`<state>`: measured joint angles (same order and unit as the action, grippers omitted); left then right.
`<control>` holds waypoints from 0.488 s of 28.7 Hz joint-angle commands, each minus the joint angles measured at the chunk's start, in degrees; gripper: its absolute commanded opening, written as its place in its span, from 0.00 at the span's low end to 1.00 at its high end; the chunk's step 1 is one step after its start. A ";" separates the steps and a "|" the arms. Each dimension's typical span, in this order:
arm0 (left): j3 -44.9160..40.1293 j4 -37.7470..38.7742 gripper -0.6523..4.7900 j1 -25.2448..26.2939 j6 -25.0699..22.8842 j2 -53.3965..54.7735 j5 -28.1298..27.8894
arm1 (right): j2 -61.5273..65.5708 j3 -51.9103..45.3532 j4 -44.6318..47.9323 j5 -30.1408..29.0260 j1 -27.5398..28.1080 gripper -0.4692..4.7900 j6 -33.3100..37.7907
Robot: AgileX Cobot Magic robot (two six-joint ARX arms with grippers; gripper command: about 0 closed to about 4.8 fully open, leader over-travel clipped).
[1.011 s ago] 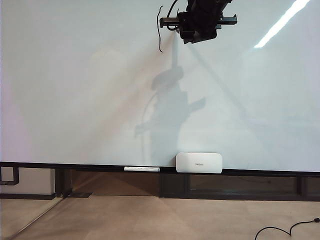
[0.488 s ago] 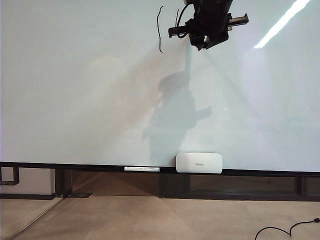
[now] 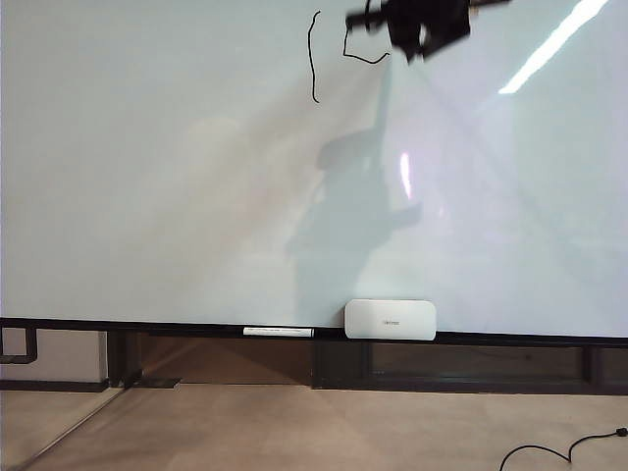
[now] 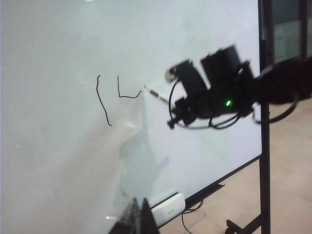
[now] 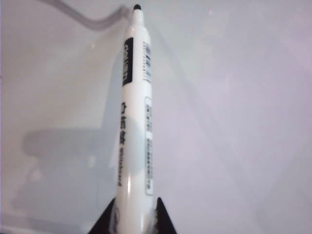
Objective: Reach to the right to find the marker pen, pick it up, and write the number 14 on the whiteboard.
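Observation:
The whiteboard (image 3: 167, 196) fills the exterior view. High on it stand a tall black "1" stroke (image 3: 313, 54) and, to its right, an L-shaped stroke (image 3: 359, 56); both also show in the left wrist view, the "1" (image 4: 103, 101) and the L-shaped stroke (image 4: 126, 94). My right gripper (image 3: 424, 27) is in front of the board, shut on the marker pen (image 5: 135, 117). The pen's black tip (image 5: 137, 7) is just off the board near the end of the L stroke. The left wrist view shows the marker pen (image 4: 157, 93) sticking out of the right gripper (image 4: 171, 104). My left gripper (image 4: 141, 220) is held high in front of the board, shut and empty.
On the dark lower rail (image 3: 177, 326) lie a slim white pen (image 3: 279, 332) and a white rounded box (image 3: 391, 319). The board's dark stand post (image 4: 264, 146) rises at its side. A black cable (image 3: 564, 453) lies on the floor.
My right gripper has moved up and to the right with the marker. A short downstroke and then a level stroke have appeared to the right of the "1".

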<state>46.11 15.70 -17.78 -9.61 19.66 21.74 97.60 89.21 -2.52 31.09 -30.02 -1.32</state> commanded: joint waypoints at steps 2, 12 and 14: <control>0.31 -0.37 0.11 -0.02 0.20 -0.02 0.39 | -3.63 0.37 3.96 -1.90 -0.48 0.09 -0.31; 0.31 -0.37 0.11 -0.02 0.13 -0.02 0.39 | -3.74 0.50 7.23 -6.58 1.36 0.09 -0.42; 0.31 -0.39 0.11 -0.02 -0.02 0.02 0.39 | -3.50 0.50 7.67 -7.93 1.38 0.09 -0.42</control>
<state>46.11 15.73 -17.78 -9.43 19.66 21.89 94.21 89.54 3.57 24.53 -28.56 -1.56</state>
